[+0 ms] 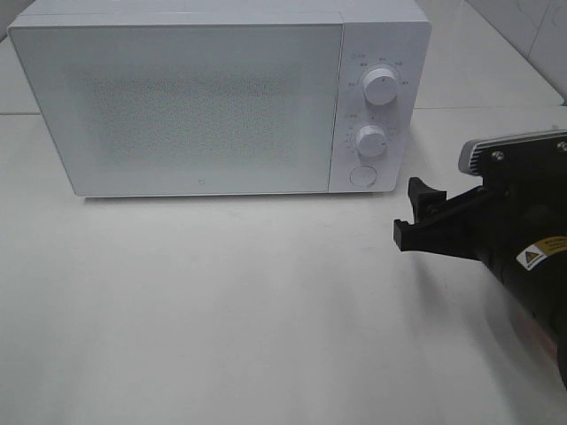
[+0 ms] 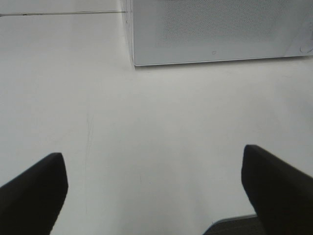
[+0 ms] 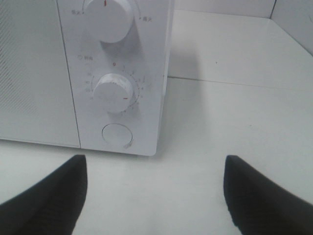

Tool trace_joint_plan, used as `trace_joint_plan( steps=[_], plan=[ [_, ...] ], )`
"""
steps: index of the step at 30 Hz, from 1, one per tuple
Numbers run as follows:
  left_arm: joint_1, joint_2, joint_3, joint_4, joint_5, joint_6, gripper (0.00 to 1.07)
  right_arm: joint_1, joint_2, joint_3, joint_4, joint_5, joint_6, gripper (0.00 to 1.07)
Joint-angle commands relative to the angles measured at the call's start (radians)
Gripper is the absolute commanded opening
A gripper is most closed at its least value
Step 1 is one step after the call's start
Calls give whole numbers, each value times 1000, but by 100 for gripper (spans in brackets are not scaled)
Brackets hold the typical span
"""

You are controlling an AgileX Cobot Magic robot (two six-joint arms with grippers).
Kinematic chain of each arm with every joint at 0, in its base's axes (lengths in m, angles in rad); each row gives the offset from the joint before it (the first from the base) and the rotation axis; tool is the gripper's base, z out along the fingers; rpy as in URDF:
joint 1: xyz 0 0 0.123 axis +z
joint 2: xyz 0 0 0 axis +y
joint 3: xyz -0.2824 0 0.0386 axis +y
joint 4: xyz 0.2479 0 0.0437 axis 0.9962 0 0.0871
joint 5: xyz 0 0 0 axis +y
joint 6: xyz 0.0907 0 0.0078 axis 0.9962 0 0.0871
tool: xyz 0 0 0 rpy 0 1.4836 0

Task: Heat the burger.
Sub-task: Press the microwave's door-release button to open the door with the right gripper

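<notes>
A plain white bench (image 1: 221, 310) carries a white box-shaped microwave oven (image 1: 177, 106), its speckled door shut, with two round dials (image 1: 382, 85) and a round button (image 1: 361, 175). The black right pincer (image 1: 408, 212) hovers near that button, jaws wide, holding nothing. The black left pincer (image 2: 152, 152) gapes empty over bare bench. The burger shows in no view.

We're getting bright, flat light from above that's washing out the white table (image 1: 221, 301); the microwave (image 1: 195, 106) is only throwing a thin soft shadow along its near edge.
</notes>
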Motion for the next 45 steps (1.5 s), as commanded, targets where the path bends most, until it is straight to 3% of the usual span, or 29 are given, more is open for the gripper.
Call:
trace_joint_plan(
  steps=[1, 7, 20, 28, 31, 36, 38, 40, 41, 44, 45],
  plan=[
    [-2, 1, 1, 4, -3, 0, 88, 30, 25, -22, 53, -64, -11, 75],
    [-2, 1, 1, 4, -3, 0, 88, 41, 71, -74, 81, -55, 25, 75],
    [-2, 1, 1, 4, -3, 0, 88, 41, 74, -83, 79, -54, 151, 75],
    [-2, 1, 1, 4, -3, 0, 88, 41, 74, -83, 79, -54, 503, 75],
    [-2, 1, 1, 4, -3, 0, 88, 41, 74, -83, 80, -54, 754, 74],
    [-2, 1, 1, 4, -3, 0, 88, 40, 74, -83, 81, -57, 1003, 64],
    [-2, 1, 1, 4, -3, 0, 88, 40, 74, -83, 81, -57, 1248, 51],
    [-2, 1, 1, 4, -3, 0, 88, 40, 74, -83, 81, -57, 1298, 47],
    [-2, 1, 1, 4, -3, 0, 88, 40, 74, -83, 95, -55, 1359, 38],
    [-2, 1, 1, 4, -3, 0, 88, 40, 74, -83, 108, -54, 1391, 33],
    [-2, 1, 1, 4, -3, 0, 88, 40, 74, -83, 130, -54, 1443, 23]
  ],
)
